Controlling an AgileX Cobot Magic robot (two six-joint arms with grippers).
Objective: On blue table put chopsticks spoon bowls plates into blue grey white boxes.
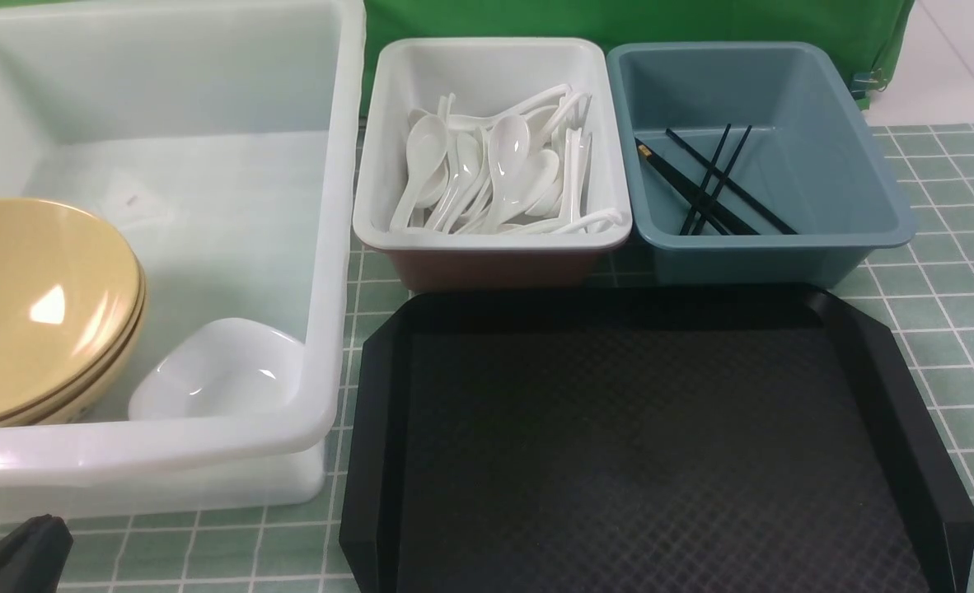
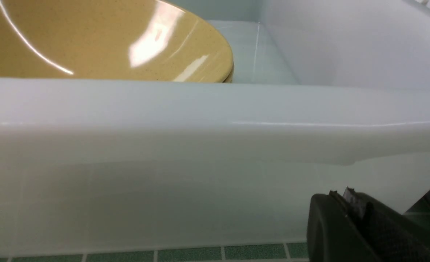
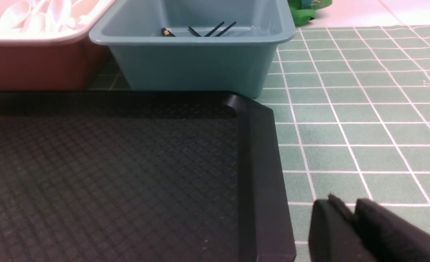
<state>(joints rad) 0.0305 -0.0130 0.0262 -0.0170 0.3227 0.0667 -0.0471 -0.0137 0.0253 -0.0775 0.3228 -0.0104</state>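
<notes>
- The large translucent white tub stood at the far left of the tiled surface and already held the stacked tan bowls at its left side, with a small white dish lying just beside them in its near right corner.
- The left gripper hung above the surface, near the tub's near wall, its jaws pressed together and carrying nothing.
- The mid-sized white tub, to the right of the big one, held a loose heap of white soup spoons.
- The black tray, near and centre, showed nothing on its textured floor.
- The blue-grey tub, far right, held the black chopsticks, crossed over one another on its floor.
- The right gripper hung in the air just beside the tray's right rim, empty; its jaws looked nearly together, though whether a slit remained I could not tell.
- With every visible item in a tub, the sorting looked complete, or all but.
</notes>
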